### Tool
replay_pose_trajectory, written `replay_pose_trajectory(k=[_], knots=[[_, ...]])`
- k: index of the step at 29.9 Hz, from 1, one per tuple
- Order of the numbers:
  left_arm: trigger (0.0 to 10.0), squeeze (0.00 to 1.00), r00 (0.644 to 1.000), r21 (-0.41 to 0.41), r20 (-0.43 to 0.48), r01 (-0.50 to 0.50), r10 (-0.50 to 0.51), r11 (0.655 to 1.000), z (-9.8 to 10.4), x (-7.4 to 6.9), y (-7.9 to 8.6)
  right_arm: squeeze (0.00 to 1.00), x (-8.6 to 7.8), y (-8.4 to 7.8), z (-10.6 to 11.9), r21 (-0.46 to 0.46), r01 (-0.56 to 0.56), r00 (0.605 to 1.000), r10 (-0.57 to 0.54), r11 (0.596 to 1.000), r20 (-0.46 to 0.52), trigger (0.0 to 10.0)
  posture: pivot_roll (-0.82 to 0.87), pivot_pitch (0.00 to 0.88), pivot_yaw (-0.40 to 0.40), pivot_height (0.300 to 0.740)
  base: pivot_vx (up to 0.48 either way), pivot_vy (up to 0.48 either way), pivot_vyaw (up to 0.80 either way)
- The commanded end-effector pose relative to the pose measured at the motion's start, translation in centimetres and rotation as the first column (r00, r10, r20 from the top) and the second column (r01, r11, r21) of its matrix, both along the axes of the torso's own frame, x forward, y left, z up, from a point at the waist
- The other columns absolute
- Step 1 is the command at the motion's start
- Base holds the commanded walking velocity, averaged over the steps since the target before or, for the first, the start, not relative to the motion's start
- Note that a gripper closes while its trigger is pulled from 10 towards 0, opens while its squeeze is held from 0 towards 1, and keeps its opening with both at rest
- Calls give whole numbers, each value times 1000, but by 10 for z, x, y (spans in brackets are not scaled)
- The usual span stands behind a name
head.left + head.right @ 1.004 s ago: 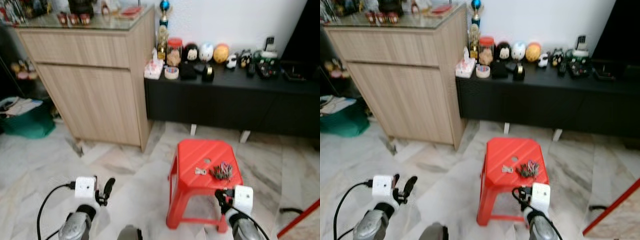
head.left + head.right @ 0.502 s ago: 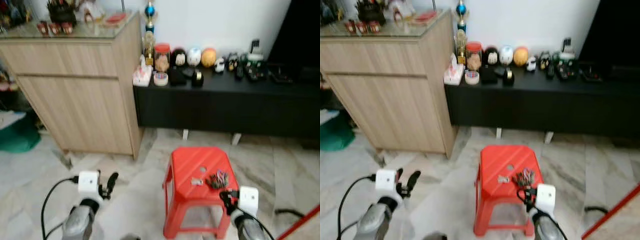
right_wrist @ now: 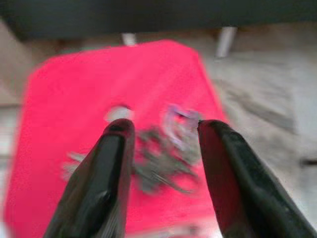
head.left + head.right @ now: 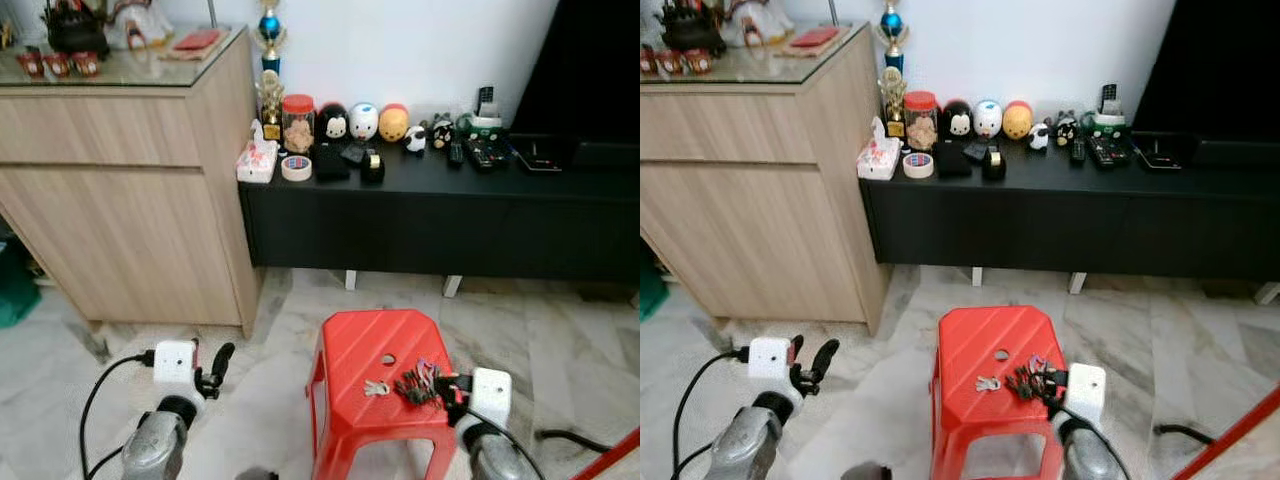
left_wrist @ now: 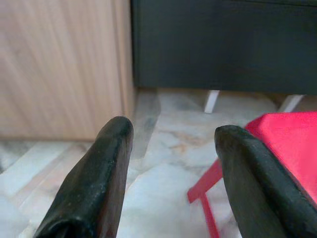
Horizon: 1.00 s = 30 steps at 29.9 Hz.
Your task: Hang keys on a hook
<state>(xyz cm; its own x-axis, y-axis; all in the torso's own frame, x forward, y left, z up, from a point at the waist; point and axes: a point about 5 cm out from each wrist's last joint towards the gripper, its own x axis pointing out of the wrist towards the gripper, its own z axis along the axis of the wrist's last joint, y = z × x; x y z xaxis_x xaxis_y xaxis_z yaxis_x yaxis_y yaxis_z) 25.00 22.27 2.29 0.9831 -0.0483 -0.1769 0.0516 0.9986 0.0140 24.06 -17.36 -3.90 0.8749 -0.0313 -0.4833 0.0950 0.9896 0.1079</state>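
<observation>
Nearest: right gripper, fingers spread wide, nothing between them, held low at the near right corner of the red stool. Left gripper also parted and empty, out over bare marble floor to the stool's left, well apart from it.

On the stool top: bunch of keys, dark, with a small silvery piece lying just beside it on the left. The right wrist view, though blurred, puts the bunch straight ahead between the two fingers, slightly beyond the tips. The bunch sprawls roughly crosswise to the fingers.

Judgement: right arm is plainly the nearer one; a short reach forward and down should bracket the keys.

Farther: black low cabinet with ornaments, wooden sideboard to its left. No hook can be made out.
</observation>
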Motion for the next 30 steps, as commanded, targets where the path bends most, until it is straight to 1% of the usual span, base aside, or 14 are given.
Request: replay_pose_trajectory(k=[1,9,13,16,19,26,30], knots=[[10000,0,1000,-3,-3,0,0,1000,1,2,-2,0,0,-9,0,-19,15,1000,-15,1000,-5,10000,65,0,-22,654,0,0,0],[10000,0,1000,-2,-9,-4,3,1000,0,3,-1,0,1,-9,1,-19,14,1000,-15,1000,-5,10000,65,0,-23,654,0,0,0],[10000,0,1000,-3,-8,-4,4,1000,1,4,-1,0,2,-9,2,-33,6,1000,-6,999,-4,10000,64,0,-22,654,0,0,0],[10000,0,1000,-2,-7,0,0,1000,1,4,-1,0,2,-8,2,-40,-5,1000,5,999,1,10000,64,0,-22,654,0,0,625],[10000,0,1000,-1,-4,4,-4,1000,1,4,-2,0,1,-7,0,-34,-3,1000,2,999,-14,10000,65,0,-22,654,0,0,669],[10000,0,1000,1,-5,4,-4,1000,1,5,-3,0,0,-7,0,-27,2,1000,-2,1000,-19,10000,68,0,-23,654,0,0,0],[10000,0,1000,6,-7,5,-5,1000,1,5,-3,0,1,-7,0,-53,-15,1000,14,999,-21,10000,68,0,-23,654,0,0,0]])
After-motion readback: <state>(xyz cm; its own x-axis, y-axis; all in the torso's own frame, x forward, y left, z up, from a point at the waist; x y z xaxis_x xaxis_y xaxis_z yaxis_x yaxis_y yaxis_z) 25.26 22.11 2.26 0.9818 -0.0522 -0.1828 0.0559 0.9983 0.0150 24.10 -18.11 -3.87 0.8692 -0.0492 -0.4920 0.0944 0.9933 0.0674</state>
